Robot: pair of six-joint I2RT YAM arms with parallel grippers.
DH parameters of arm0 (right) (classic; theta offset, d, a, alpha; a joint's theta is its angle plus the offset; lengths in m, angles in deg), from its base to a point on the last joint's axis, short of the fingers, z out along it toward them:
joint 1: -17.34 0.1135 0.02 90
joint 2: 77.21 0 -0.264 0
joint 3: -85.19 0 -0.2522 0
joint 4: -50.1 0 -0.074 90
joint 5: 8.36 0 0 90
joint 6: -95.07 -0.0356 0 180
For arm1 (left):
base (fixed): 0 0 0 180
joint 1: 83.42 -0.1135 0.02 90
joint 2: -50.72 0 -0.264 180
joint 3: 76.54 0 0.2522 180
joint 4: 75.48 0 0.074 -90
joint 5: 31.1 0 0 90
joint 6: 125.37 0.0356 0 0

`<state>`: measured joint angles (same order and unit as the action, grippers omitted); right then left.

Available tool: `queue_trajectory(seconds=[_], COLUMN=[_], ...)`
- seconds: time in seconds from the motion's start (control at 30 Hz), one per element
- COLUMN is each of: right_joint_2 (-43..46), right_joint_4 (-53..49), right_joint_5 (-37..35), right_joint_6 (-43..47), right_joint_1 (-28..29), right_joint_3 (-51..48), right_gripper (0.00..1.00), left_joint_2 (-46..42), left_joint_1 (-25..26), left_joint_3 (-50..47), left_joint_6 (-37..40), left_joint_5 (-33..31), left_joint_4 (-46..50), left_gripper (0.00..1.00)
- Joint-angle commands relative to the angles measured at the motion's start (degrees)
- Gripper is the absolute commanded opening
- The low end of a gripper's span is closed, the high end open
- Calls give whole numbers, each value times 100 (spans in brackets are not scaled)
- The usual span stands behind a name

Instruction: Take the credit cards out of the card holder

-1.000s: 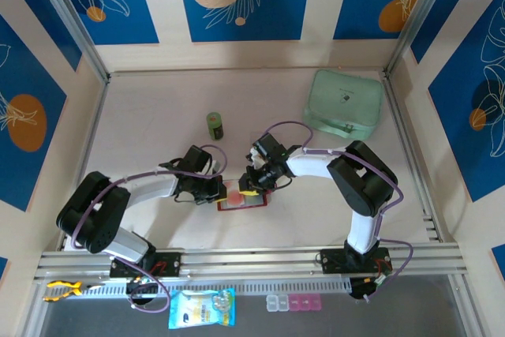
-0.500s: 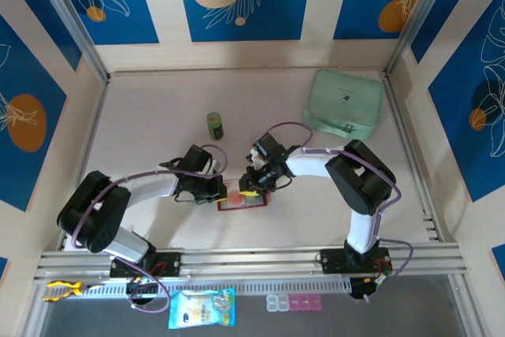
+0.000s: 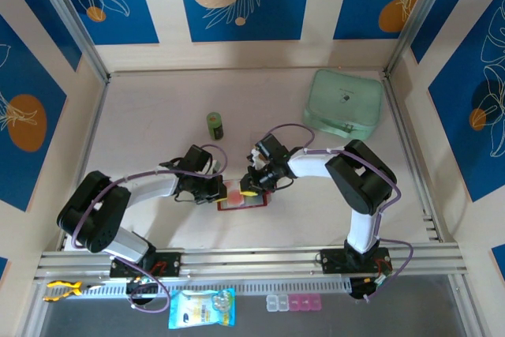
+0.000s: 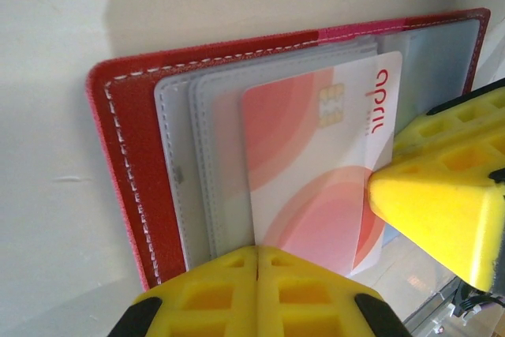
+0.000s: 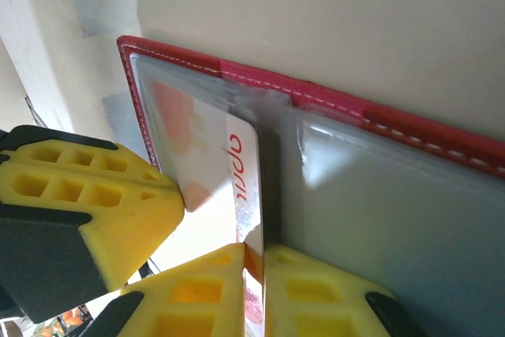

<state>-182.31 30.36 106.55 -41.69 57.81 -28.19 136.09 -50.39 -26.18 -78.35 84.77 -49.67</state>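
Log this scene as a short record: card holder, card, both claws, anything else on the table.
card holder: red, open on the table, clear sleeves showing
credit card: pink and white, chip showing, over the sleeves
left claw: shut, tips at the card holder's edge
right claw: closing on the credit card's edge
elsewhere: mint-green pouch, small green cylinder

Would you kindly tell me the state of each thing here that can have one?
card holder: open, lying flat.
credit card: sticking partly out of the holder, between the right gripper's fingers at its edge.
left gripper: shut, tip pressing on the holder's inside.
right gripper: closing on the credit card.
mint-green pouch: appears closed.
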Motion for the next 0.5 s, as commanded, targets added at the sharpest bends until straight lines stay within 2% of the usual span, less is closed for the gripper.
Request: queue_trajectory(seconds=[0.0, 0.2, 0.47], right_joint_2=[267, 545, 880], right_joint_4=[31, -136, -1048], right_joint_5=[92, 1, -430], right_joint_6=[-40, 62, 492], right_joint_1=[-52, -161, -228], right_joint_3=[-155, -336, -198], right_gripper=[12, 11, 9], left_joint_2=[29, -6, -37], left_joint_1=[42, 37, 38], left_joint_3=[88, 93, 128], left_joint_6=[63, 42, 28], left_joint_5=[-180, -180, -187], left_joint_4=[322, 310, 277], left_gripper=[0, 0, 0])
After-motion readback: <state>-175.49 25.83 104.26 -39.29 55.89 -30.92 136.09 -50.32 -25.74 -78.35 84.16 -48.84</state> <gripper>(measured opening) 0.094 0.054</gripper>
